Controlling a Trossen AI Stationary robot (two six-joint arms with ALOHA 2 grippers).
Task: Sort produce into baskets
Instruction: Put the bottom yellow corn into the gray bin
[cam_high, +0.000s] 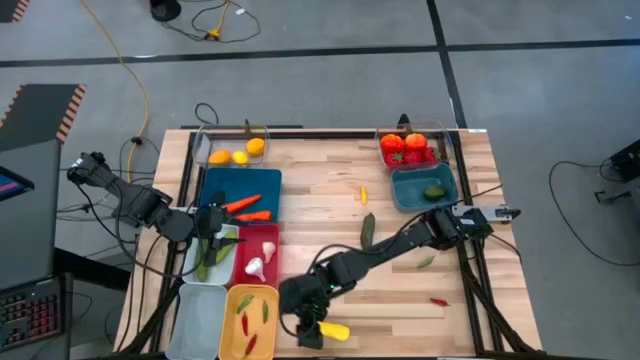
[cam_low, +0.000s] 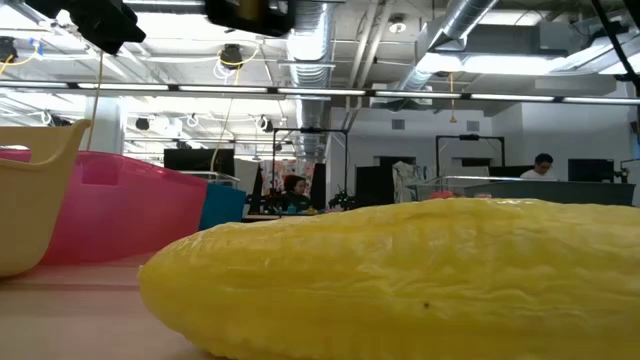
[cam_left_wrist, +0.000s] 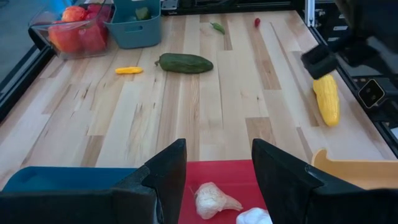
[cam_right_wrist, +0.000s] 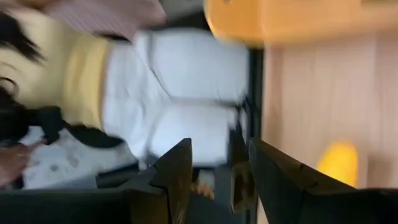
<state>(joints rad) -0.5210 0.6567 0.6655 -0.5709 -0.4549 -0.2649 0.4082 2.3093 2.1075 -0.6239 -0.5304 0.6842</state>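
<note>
while the right gripper (cam_high: 312, 335) hangs part-open and empty beside one yellow squash (cam_high: 334, 330) at the table's (cam_high: 330, 190) near edge, the left gripper (cam_high: 213, 222), part-open and empty, hovers above two garlic heads (cam_high: 261, 259) in the red basket (cam_high: 243, 262).

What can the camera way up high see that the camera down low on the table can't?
Only the high view shows both arms, the carrots in the dark blue basket, and the cucumber on the table. Only the low view shows the room with people at desks. Both show the yellow squash and the red basket.
</note>
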